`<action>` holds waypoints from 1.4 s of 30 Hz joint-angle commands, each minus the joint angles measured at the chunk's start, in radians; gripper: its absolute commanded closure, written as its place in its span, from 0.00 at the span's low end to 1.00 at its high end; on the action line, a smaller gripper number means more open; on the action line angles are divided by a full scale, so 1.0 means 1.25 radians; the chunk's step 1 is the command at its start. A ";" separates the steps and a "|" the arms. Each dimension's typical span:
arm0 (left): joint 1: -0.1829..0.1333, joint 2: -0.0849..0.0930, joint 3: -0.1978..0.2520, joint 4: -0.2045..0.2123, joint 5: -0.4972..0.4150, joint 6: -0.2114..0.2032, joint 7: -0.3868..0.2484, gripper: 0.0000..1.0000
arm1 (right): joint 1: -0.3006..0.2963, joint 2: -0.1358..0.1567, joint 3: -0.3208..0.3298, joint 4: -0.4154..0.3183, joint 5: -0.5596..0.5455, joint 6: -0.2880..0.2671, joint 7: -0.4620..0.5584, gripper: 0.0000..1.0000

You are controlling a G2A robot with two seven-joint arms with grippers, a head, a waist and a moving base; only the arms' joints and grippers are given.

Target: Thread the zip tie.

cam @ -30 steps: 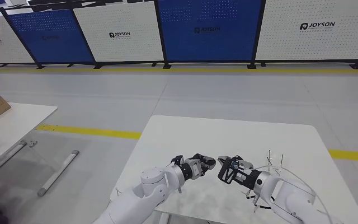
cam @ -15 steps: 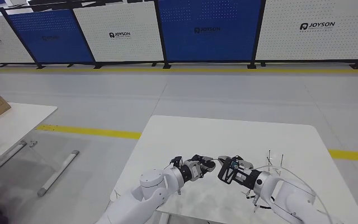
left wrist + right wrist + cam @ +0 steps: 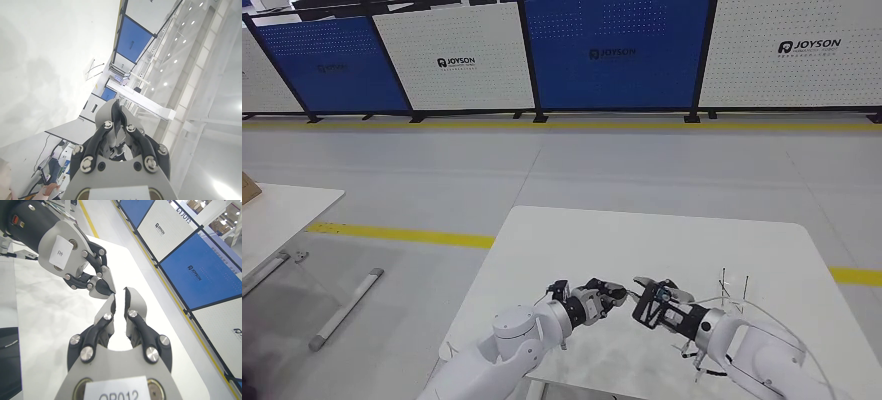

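Top view puts both tools low over the near half of the white tabletop [image 3: 642, 235], tips facing each other and almost meeting. The left tool [image 3: 614, 292] has its fingers pressed together. In the left wrist view [image 3: 118, 103] the black pads meet along their length, and I cannot tell whether anything thin is pinched between them. The right tool [image 3: 642, 288] is slightly spread. In the right wrist view [image 3: 119, 291] a narrow gap shows between its two tips, and the nearer tip sits just beside the closed point of the left tool [image 3: 113, 291].

Loose zip ties [image 3: 724, 272] stand upright on the tabletop, to the right of the right tool and apart from both. Their long axes run roughly upward, dark heads at the top. From the left wrist view the zip ties [image 3: 103, 64] seem to cross one another, three heads visible.
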 commanded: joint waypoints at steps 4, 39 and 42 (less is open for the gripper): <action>0.003 -0.002 0.001 0.004 0.037 -0.019 0.029 1.00 | -0.037 0.010 0.061 0.027 0.115 0.000 -0.044 0.00; 0.053 -0.017 0.049 0.006 0.350 -0.253 0.072 1.00 | 0.029 -0.012 0.065 0.211 1.023 0.000 0.238 0.00; 0.053 -0.017 0.049 0.006 0.350 -0.253 0.072 1.00 | 0.029 -0.012 0.065 0.211 1.023 0.000 0.238 0.00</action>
